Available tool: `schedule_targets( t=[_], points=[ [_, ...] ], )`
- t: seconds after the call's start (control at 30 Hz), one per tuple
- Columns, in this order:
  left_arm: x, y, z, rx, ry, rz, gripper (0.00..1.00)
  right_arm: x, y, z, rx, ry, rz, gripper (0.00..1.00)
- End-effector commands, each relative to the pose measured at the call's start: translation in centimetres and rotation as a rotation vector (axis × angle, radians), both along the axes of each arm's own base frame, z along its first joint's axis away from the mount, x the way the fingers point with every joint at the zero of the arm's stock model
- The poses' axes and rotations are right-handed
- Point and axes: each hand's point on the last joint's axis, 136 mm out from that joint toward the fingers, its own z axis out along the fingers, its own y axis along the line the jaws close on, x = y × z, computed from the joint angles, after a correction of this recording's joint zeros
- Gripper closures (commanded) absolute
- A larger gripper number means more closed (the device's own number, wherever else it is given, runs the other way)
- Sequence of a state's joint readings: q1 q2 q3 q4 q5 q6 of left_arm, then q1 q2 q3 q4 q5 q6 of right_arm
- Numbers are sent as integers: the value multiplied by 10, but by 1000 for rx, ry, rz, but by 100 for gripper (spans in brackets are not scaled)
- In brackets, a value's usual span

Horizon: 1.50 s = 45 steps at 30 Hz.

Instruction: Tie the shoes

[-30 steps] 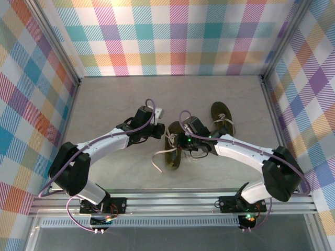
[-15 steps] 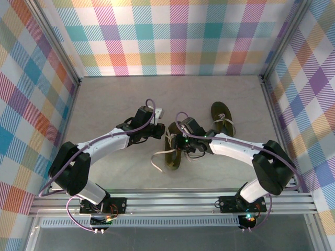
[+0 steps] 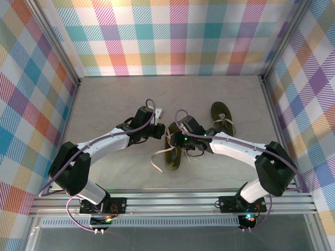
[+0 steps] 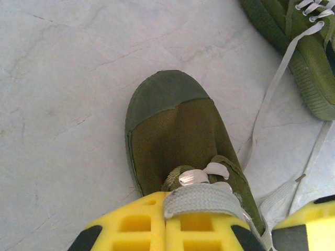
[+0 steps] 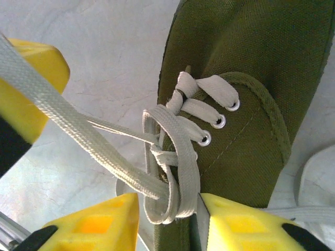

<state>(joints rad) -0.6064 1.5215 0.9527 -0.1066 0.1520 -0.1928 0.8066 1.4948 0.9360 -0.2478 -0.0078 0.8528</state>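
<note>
olive canvas shoe [image 5: 246, 63], pale flat lace [image 5: 183, 157] (loosely looped); left claw [image 4: 165, 205] clenched on lace, right claw [image 5: 170, 209] released.

No writing, brand, number or sign can be read on the shoes [image 3: 174, 157], arms [image 3: 104, 142] or table [image 3: 115, 99].

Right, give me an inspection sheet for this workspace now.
Surface: pale marbled table.
Job's things: near shoe between the grippers, laces untied; far shoe to its right, apart from it, its lace trailing.
Clutter: nothing seen.
Grippers: left gripper shut on a lace; right gripper open, a lace loop between its fingers.
Cables: purple cables loop along each arm.
Surroundings: plaid walls on three sides; metal rail at the near edge.
</note>
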Motion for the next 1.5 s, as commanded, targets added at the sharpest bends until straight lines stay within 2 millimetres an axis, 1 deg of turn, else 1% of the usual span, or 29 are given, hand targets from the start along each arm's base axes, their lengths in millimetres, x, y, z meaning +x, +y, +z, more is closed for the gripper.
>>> schedule_targets(
  t=[0.0, 0.13, 0.5, 0.77, 0.93, 1.07, 1.13, 1.2, 1.27, 1.37, 1.47],
  points=[
    [0, -5, 4, -13, -3, -17, 100, -2, 3, 8, 6, -15, 8, 69],
    [0, -4, 3, -11, -2, -15, 100, -4, 9, 7, 18, -10, 25, 73],
    [-1, -4, 2, -13, 2, -18, 100, -1, 15, 0, 5, 10, 29, 73],
    [-1, -6, 3, -20, 4, -24, 100, 5, 20, 1, 6, 4, 28, 76],
    [-2, -5, 2, -16, 4, -22, 100, 5, 15, -2, -24, 13, 18, 83],
    [-2, -6, 2, -16, 6, -26, 100, 5, 7, -2, -56, 4, 1, 83],
    [-2, -7, 1, -18, 9, -28, 100, 5, 4, -1, -67, -5, -9, 82],
    [-2, -7, 0, -17, 13, -30, 100, 5, 5, 6, -58, -31, -1, 79],
    [-3, -8, -1, -20, 16, -33, 100, 2, 10, 15, -34, -65, 24, 77],
    [-3, -9, -3, -26, 24, -38, 100, -3, 19, 24, -9, -87, 58, 77],
    [-3, -10, -4, -33, 28, -39, 100, -6, 23, 22, -3, -76, 61, 77]
  ],
)
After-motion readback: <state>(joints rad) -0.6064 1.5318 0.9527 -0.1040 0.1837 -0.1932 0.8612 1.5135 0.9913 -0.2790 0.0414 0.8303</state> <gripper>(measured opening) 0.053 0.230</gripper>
